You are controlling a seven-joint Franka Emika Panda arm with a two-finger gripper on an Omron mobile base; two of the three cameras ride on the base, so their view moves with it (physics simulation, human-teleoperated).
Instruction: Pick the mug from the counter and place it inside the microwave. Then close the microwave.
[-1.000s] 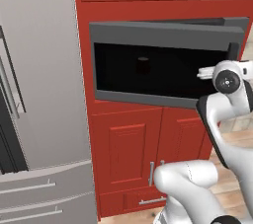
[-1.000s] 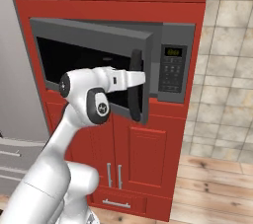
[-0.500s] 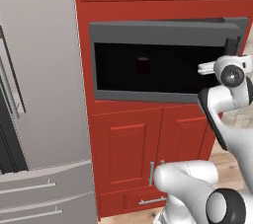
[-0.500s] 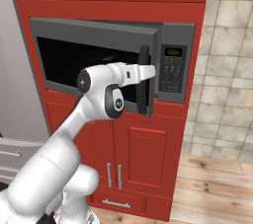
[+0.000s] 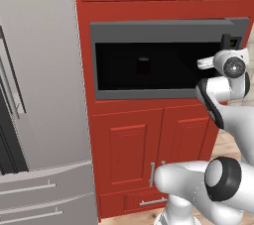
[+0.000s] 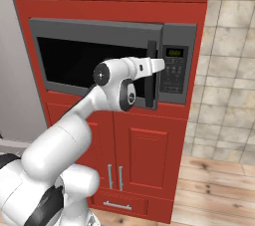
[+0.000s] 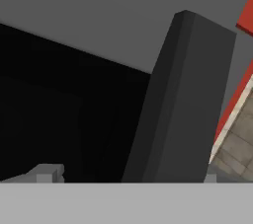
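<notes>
Door swung nearly shut — gripper (image 6: 158, 64) wide open, empty, against the microwave (image 6: 99, 31) handle (image 6: 151, 75)

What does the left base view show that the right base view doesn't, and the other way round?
Left base view: the mug standing inside the dark cavity, seen through the window, and the grey fridge beside the cabinet. Right base view: the keypad panel with its green display, the black door handle, and the tiled wall. Both: the microwave, the red cabinet doors below it and the arm reaching toward its right end.
</notes>
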